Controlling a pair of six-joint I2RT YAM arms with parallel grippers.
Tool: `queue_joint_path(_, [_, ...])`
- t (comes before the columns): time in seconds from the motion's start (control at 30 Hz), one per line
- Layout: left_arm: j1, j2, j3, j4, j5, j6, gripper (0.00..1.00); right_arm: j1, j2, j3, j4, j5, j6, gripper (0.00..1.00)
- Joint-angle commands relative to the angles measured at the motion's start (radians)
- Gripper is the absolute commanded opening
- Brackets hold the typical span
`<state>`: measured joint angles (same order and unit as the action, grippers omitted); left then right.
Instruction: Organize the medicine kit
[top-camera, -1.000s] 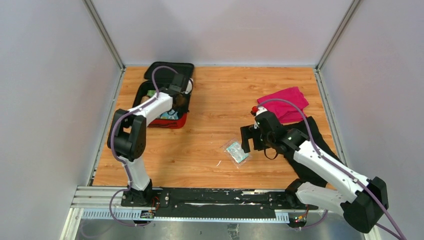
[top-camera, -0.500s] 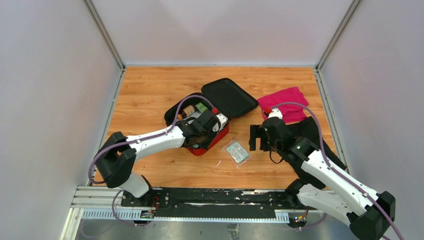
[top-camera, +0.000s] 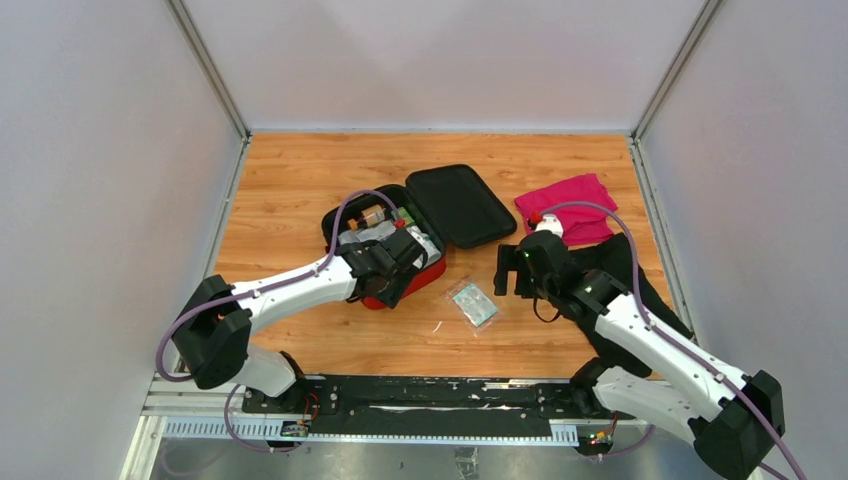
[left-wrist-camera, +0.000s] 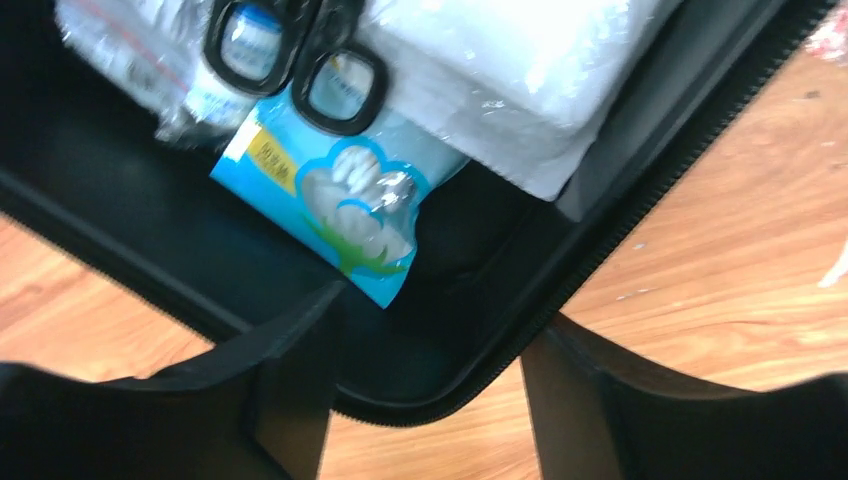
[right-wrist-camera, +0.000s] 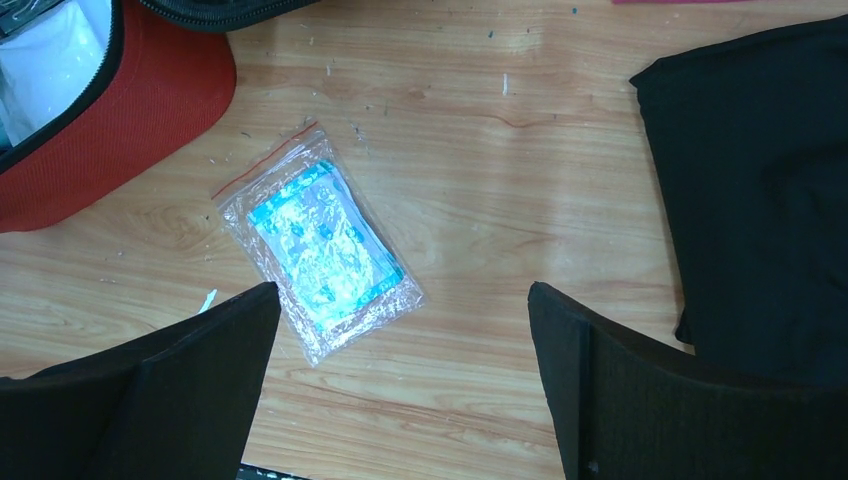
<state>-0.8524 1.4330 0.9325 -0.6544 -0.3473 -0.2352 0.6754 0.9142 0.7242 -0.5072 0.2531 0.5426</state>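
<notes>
The medicine kit (top-camera: 432, 272), a red case with black lining, lies open mid-table, its black lid (top-camera: 460, 205) flat to the right. It holds a blue packet (left-wrist-camera: 340, 200), black-handled scissors (left-wrist-camera: 300, 60) and a white wrapped pack (left-wrist-camera: 520, 70). My left gripper (top-camera: 395, 280) is open astride the kit's near corner rim (left-wrist-camera: 480, 370), one finger inside the case and one outside over the wood, gripping nothing. My right gripper (top-camera: 510, 272) hangs wide open and empty above the table, just right of a clear zip bag (right-wrist-camera: 320, 250) with blue-printed contents.
A magenta cloth (top-camera: 570, 208) lies at the back right, and a black cloth (top-camera: 630, 290) is spread under the right arm. Grey walls enclose the table on three sides. The zip bag (top-camera: 472, 303) rests between the kit and the right gripper.
The left arm dragged the kit from the back-left corner to the middle, lid now to the right, and its jaws have opened off the rim. The right gripper shifted slightly back and right.
</notes>
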Motion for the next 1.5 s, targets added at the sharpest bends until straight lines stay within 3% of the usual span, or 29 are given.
queue_joint_path(0.0, [0.007, -0.033, -0.019, -0.113, -0.178, -0.079, 0.70, -0.017, 0.029, -0.017, 0.028, -0.017, 0.024, 0.99])
queue_joint_path(0.13, [0.035, -0.072, -0.032, -0.137, -0.224, -0.114, 0.78, -0.016, 0.043, -0.019, 0.042, -0.039, 0.023, 0.99])
queue_joint_path(0.27, [0.142, -0.135, -0.049, -0.135, -0.191, -0.135, 0.83, -0.018, 0.048, -0.019, 0.045, -0.052, 0.013, 0.99])
queue_joint_path(0.5, [0.358, -0.235, -0.057, -0.059, 0.013, -0.101, 0.86, -0.019, 0.055, -0.019, 0.054, -0.073, 0.007, 0.99])
queue_joint_path(0.7, [0.374, -0.329, -0.017, 0.018, 0.085, -0.092, 0.88, -0.020, 0.051, -0.026, 0.056, -0.075, 0.012, 0.99])
queue_joint_path(1.0, [0.596, -0.331, -0.110, 0.051, 0.166, -0.201, 0.79, -0.027, 0.019, -0.044, 0.056, -0.066, 0.011, 0.99])
queue_joint_path(1.13, [0.632, -0.335, -0.142, 0.056, 0.191, -0.205, 0.77, -0.047, 0.029, -0.048, 0.055, -0.080, 0.017, 0.99])
queue_joint_path(1.47, [0.635, -0.408, -0.146, 0.103, 0.338, -0.196, 0.74, -0.211, 0.205, -0.005, 0.088, -0.421, -0.083, 0.91])
